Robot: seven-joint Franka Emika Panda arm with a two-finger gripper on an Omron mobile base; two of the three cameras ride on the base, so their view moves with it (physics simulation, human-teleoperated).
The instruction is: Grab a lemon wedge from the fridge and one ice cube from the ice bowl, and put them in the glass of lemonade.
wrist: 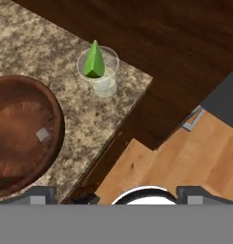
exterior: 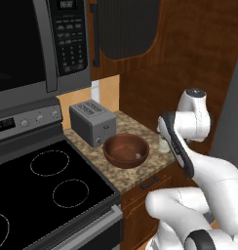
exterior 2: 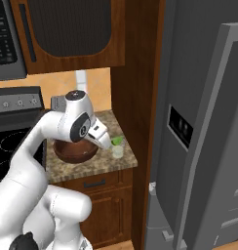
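Note:
The glass of lemonade (wrist: 103,78) stands near the counter's corner with a green lemon wedge (wrist: 94,62) pointing up out of it. Beside it sits the ice bowl (wrist: 20,136), dark brown wood, with one pale ice cube (wrist: 42,135) lying inside. My gripper (wrist: 116,196) hovers above the counter edge and floor, off to the side of both; its fingertips (wrist: 39,195) stand wide apart with nothing between them. From the base cameras I see the bowl (exterior: 126,150), the cube (exterior: 137,156), the glass (exterior 2: 117,151) and the wedge (exterior 2: 117,141). The grey fridge (exterior 2: 204,136) rises to the right.
A silver toaster (exterior: 93,122) stands behind the bowl on the granite counter (exterior: 126,180). A black stove top (exterior: 43,190) lies to the left under a microwave (exterior: 38,44). A tall wooden panel (exterior 2: 138,97) separates counter and fridge. A fridge door panel (exterior 2: 223,97) angles outward.

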